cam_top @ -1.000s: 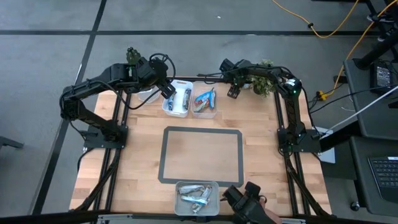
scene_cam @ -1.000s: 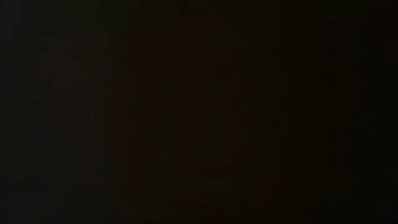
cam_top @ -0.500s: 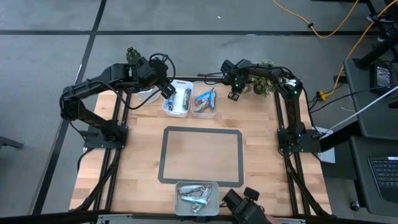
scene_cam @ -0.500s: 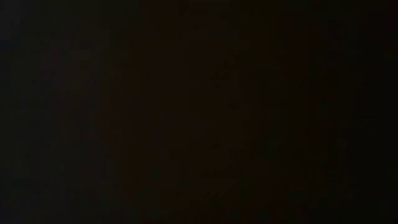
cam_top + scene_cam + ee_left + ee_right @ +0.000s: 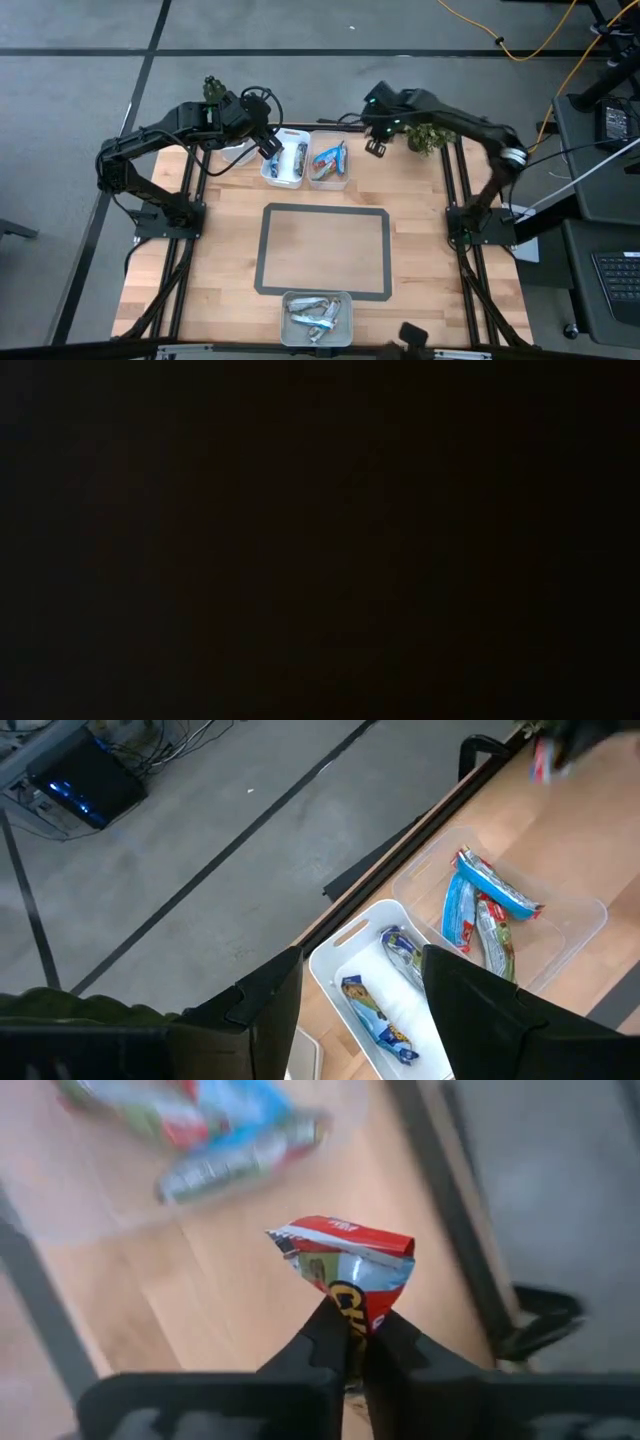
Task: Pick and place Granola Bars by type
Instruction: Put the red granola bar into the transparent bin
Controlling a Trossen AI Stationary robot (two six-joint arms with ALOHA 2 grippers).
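Note:
My right gripper point(image 5: 352, 1312) is shut on a granola bar point(image 5: 345, 1260) with a red-topped foil wrapper. It holds the bar above the wood just right of the clear tray point(image 5: 346, 181), which holds blue and red-green bars point(image 5: 478, 910). My left gripper point(image 5: 362, 958) stands open above the white tray point(image 5: 330, 955), where two blue-and-silver bars point(image 5: 380, 1015) lie flat. It touches nothing. A third tray point(image 5: 345, 298) with several bars sits at the near edge. The low view is dark. My right gripper pinches one end of the red-topped bar's wrapper point(image 5: 350, 1302) between its two fingers. The rest of the bar sticks out past the fingertips, with its red crimped end point(image 5: 345, 1235) farthest from them. The bar is clear of the table.
A grey taped rectangle point(image 5: 326, 250) marks the table's middle. Black frame rails point(image 5: 462, 200) run along both sides. Bare wood lies to the right of the clear tray.
My right arm has stretched out, its elbow swinging toward the table's right edge, while its gripper has stayed beside the clear tray. A dark object at the near edge has drawn back almost out of the picture.

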